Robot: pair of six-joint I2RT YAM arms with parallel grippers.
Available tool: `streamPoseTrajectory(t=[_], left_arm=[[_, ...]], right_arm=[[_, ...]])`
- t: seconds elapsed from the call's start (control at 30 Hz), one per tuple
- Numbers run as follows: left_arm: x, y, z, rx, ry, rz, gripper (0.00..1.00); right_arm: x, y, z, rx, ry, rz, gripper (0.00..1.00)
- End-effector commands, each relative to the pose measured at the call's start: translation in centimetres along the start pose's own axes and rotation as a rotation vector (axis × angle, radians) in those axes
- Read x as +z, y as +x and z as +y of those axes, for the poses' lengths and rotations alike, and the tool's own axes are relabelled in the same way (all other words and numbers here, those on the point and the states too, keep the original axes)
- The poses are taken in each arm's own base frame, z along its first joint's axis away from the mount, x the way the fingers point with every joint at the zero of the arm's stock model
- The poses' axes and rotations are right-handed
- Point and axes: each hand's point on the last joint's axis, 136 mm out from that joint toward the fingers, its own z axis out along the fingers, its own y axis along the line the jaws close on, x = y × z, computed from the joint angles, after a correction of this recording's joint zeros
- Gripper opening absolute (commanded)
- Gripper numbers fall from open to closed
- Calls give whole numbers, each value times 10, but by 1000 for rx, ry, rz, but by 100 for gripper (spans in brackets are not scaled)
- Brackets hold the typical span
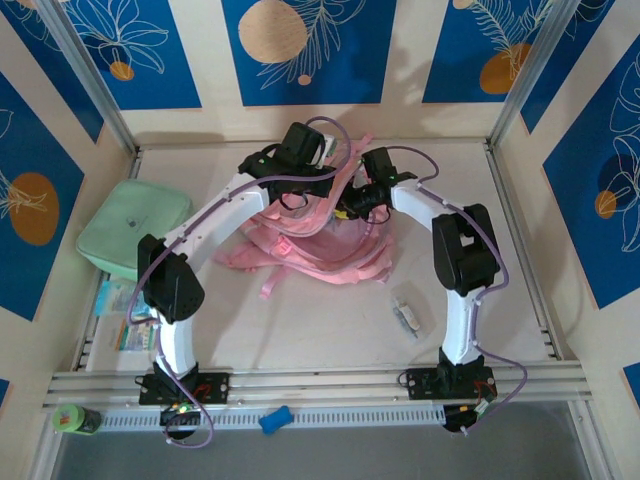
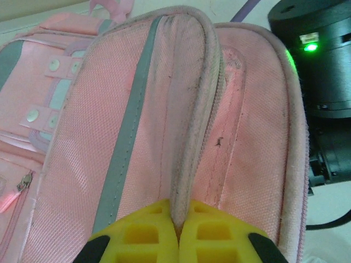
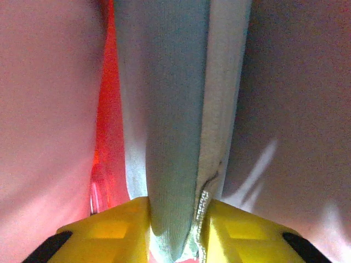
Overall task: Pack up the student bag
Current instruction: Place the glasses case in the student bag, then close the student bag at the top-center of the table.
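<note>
One student bag (image 1: 320,245), pink, slumped in a heap at mid-table (image 1: 330,330) toward the back wall, straps spilling to the near side. Two arms reach in over it from either side, wrists meeting above its top. Two grippers, the left on the bag, the right on a pouch inside it. Left gripper (image 2: 178,219): yellow fingers pressed together on a raised pink seam ridge, which runs straight up and away from the fingertips; pink woven panel with a grey stripe to the left of the ridge, zip-edged panel to the right, black body of the other arm with one green light (image 2: 310,47) just beyond. Right gripper (image 3: 175,224): fingers just opening around a grey-blue zippered pouch down inside the bag; pink fabric close on both flanks. One mint green case (image 1: 135,228) lies at the left edge, well apart from the bag, overlapping printed sheets (image 1: 125,312), count unclear. One small clear packet (image 1: 407,318) on the bare table near the right arm. On the near rail: one blue object (image 1: 275,420), one green object (image 1: 75,420).
</note>
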Motion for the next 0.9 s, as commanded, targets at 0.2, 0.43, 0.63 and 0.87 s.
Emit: streamPoseTrajectory(t=[0.2,0.43,0.63,0.87], left_arm=[[-28,-32,-8,-46,56,-132,0],[-8,-6,1,-42,29,-53,0],[-7,5,-20,-111,176,-29,20],[-52,19,-4,-213,217,-98,53]], right_arm=[[-44,11,10,-3,-41,-66,55],[-101,49,-18,58,71,-108,57],[-133,74,-9,36,135,-124,56],[-134,100,14,-45,209,-66,64]])
